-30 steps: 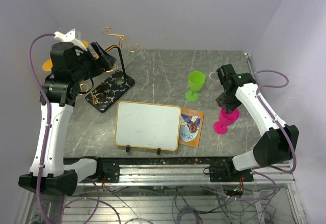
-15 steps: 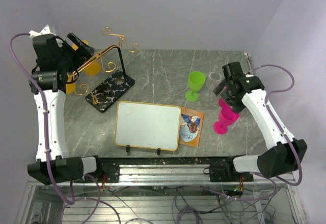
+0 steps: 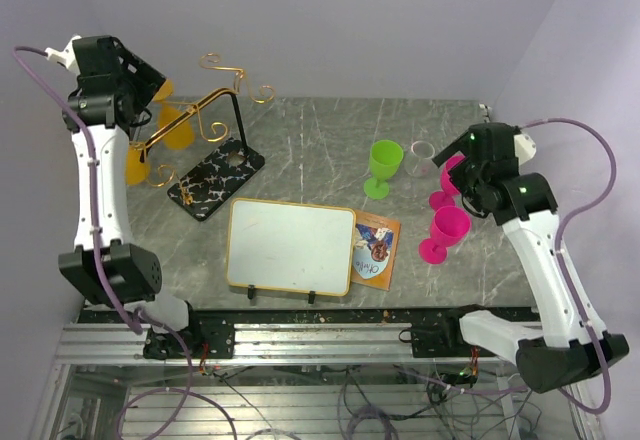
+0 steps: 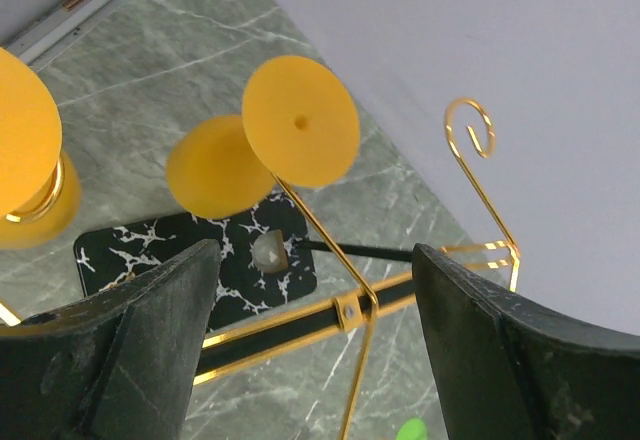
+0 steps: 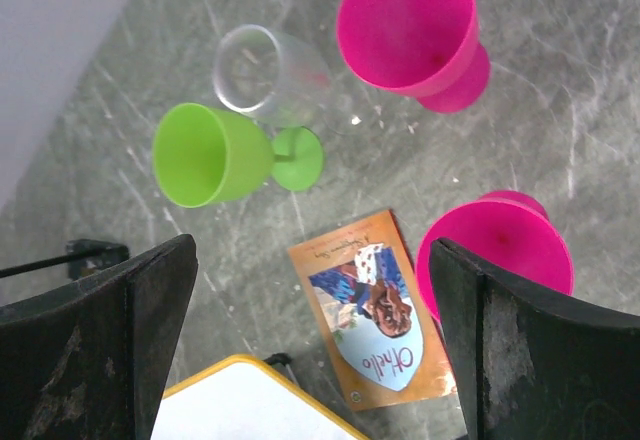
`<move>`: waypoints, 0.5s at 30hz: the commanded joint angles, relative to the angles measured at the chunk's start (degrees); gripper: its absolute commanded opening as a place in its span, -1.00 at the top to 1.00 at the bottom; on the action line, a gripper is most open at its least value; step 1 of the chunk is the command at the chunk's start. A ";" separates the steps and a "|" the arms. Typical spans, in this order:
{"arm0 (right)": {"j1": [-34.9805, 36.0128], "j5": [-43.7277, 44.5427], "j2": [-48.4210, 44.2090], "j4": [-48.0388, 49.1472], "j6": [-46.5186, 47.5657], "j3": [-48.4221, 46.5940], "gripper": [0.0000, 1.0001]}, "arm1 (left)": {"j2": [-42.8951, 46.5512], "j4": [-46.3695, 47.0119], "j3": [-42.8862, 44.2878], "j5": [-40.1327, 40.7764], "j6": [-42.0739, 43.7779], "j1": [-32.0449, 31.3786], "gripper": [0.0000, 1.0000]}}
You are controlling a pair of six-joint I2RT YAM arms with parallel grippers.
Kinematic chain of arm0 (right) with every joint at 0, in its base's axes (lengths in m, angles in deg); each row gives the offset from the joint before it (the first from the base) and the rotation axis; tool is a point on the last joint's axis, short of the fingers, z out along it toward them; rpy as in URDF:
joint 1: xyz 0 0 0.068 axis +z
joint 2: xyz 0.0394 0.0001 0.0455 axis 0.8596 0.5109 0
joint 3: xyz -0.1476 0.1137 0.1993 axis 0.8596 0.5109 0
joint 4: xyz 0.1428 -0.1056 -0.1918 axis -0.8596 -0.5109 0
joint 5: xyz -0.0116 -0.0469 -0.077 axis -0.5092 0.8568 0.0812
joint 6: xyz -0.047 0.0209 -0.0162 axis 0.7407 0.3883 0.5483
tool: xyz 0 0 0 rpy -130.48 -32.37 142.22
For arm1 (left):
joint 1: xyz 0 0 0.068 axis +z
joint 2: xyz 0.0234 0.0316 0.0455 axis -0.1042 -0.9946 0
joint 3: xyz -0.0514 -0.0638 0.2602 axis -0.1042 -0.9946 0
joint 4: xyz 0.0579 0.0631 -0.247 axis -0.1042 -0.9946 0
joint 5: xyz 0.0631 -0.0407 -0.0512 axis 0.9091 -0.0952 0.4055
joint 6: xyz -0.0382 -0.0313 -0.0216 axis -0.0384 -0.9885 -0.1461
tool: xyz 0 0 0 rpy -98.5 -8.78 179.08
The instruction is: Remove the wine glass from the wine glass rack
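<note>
I am holding my left gripper [image 4: 312,260] spread wide with nothing between its fingers, hovering high over the wine glass rack [image 4: 180,250]. Just beyond my fingertips an orange wine glass [image 4: 215,165] is hanging bowl-down. Its round foot is riding on a gold wire arm [image 4: 325,225] so that the stem slots between the wires. That, I judge, is why I am poised above it so wide open: I would need to close on the bowl or stem and slide the glass out along the arm. A second orange glass [image 4: 25,170] is hanging off to my left.

My right gripper [image 5: 312,250] is also gaping fully and carrying nothing. It is hanging over the table [image 5: 560,110], where two pink glasses [image 5: 405,25], a green glass [image 5: 205,155] and a clear glass [image 5: 265,70] are standing upright beneath it, well apart from the rack.
</note>
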 commanded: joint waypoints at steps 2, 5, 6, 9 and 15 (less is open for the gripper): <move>0.13 1.15 -2.87 3.40 1.14 -1.29 -0.99 | -5.22 -0.53 4.00 5.64 -2.70 0.49 -0.66; 0.13 1.14 -3.36 3.36 1.06 -1.10 -0.99 | -8.78 -0.98 6.97 6.33 -3.26 0.50 -0.59; 0.13 1.18 -3.40 3.19 0.90 -1.10 -0.99 | -9.93 -1.92 8.44 6.77 -3.51 0.48 -0.59; 0.14 1.23 -3.38 2.57 0.66 -1.33 -0.99 | -12.28 -2.11 10.32 8.34 -4.08 0.52 -0.60; 0.13 1.70 -3.90 2.22 0.48 -1.49 -0.99 | -14.19 2.19 9.09 5.99 -4.37 0.65 -0.59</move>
